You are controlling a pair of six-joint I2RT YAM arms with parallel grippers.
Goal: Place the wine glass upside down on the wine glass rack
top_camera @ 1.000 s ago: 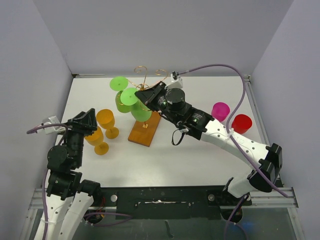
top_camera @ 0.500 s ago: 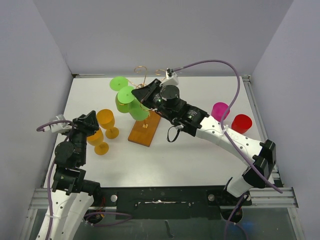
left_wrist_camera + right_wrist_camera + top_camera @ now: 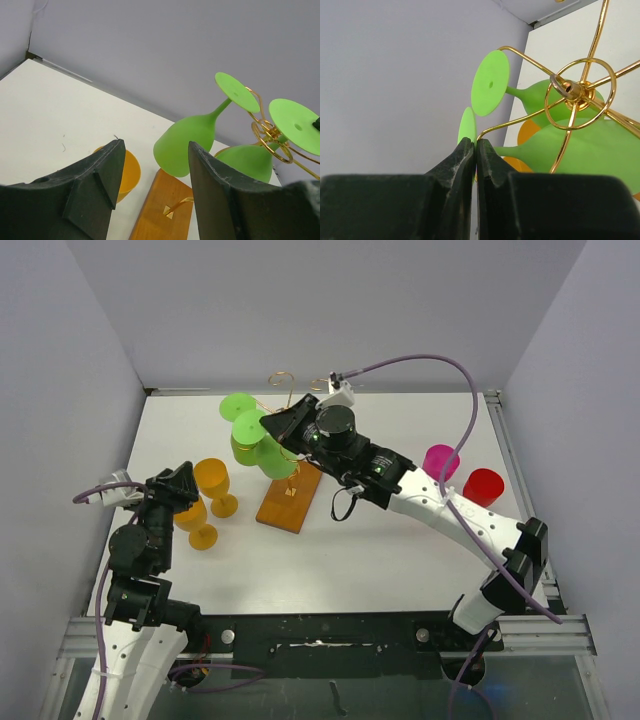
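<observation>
My right gripper [image 3: 272, 426] is shut on the flat foot [image 3: 467, 125] of a green wine glass [image 3: 279, 462] and holds it upside down, bowl hanging low. Its stem lies along a scroll arm of the gold wire rack [image 3: 284, 386], which stands on a brown wooden base [image 3: 290, 498]. In the right wrist view the gripper [image 3: 476, 145] pinches the foot edge right beside the arm's tip. A second green glass [image 3: 243, 445] hangs upside down on the rack, foot up [image 3: 490, 82]. My left gripper [image 3: 178, 483] is open and empty; in its own view [image 3: 155, 150] it looks towards the rack.
Two orange wine glasses [image 3: 213, 480] [image 3: 195, 520] stand upright left of the rack, close to my left gripper. A pink cup [image 3: 440, 460] and a red cup [image 3: 483, 485] stand at the right, behind my right arm. Grey walls close in the table on three sides.
My right gripper has moved left and a little back with the green glass, bringing its foot closer to the hanging glass. The left arm shifted slightly, then held still.
</observation>
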